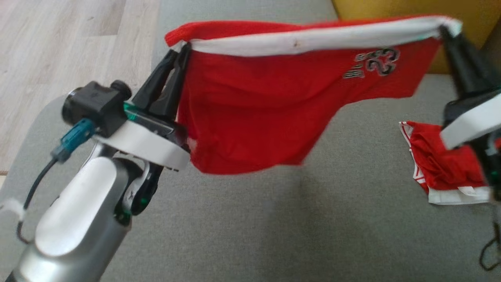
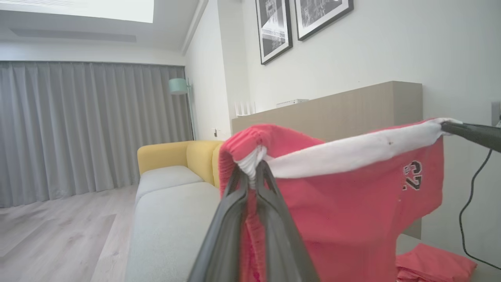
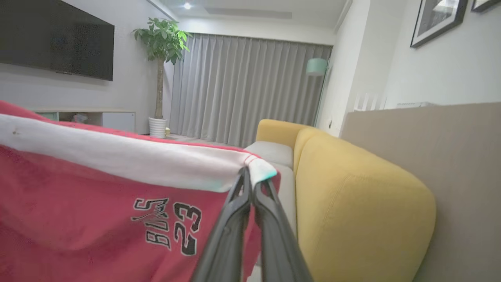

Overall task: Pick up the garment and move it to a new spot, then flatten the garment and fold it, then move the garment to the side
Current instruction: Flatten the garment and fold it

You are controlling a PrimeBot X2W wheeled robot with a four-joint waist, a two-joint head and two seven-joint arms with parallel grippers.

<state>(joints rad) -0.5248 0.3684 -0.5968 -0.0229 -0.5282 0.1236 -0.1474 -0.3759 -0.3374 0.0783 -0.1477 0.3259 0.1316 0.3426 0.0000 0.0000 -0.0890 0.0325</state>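
The garment [image 1: 266,105] is a pair of red shorts with a white waistband and a "23" print, stretched in the air above the grey sofa seat [image 1: 274,227]. My left gripper [image 1: 181,49] is shut on the waistband's left end, my right gripper [image 1: 444,29] shut on its right end. In the left wrist view the left gripper [image 2: 252,164] pinches bunched white band, with the garment [image 2: 352,203] hanging to the right. In the right wrist view the right gripper [image 3: 250,174] clamps the band's corner, and the garment [image 3: 98,203] spreads left.
A second red-and-white garment [image 1: 438,172] lies crumpled on the seat at the right, under my right arm. The yellow sofa back [image 3: 352,203] rises behind the seat. Wooden floor [image 1: 58,58] lies past the sofa's left edge.
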